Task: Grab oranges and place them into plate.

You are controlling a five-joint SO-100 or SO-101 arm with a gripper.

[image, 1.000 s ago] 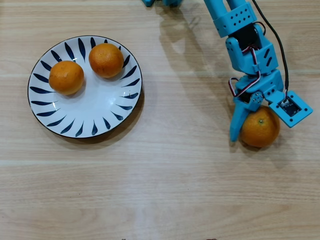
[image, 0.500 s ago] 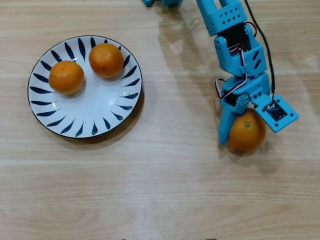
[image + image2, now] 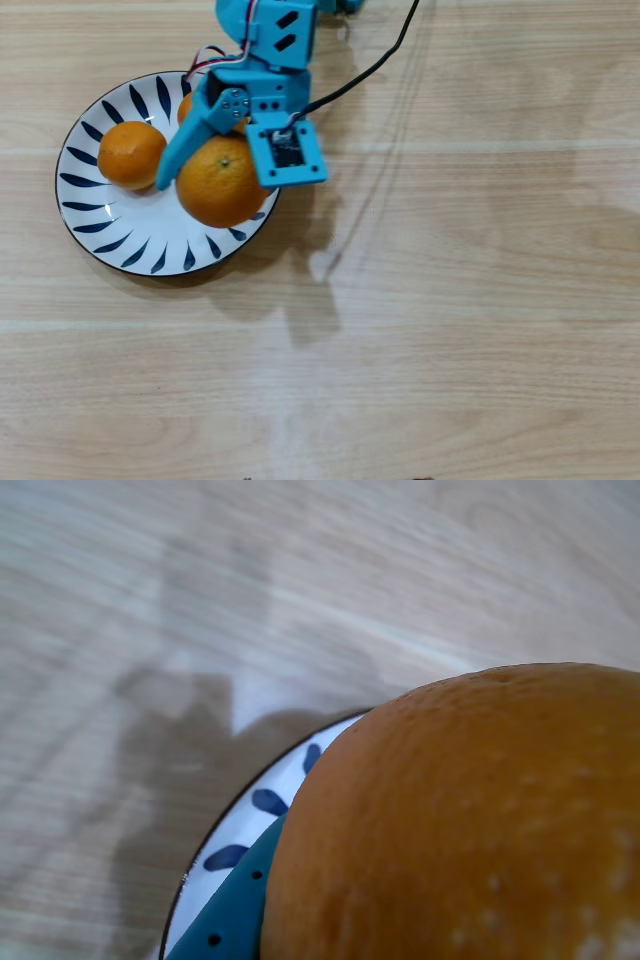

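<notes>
wood table (image 3: 450, 330) open rightward, fingers (image 3: 185, 152) seemingly gripping orange (image 3: 220, 185)

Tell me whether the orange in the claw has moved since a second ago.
Yes. In the overhead view the held orange has travelled left across the table, from well right of the plate to over its right side.

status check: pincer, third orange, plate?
Pincer shut on third orange, held over the plate's right side. One orange sits on the plate, another mostly hidden under the arm. Landing spot below looks free.
</notes>
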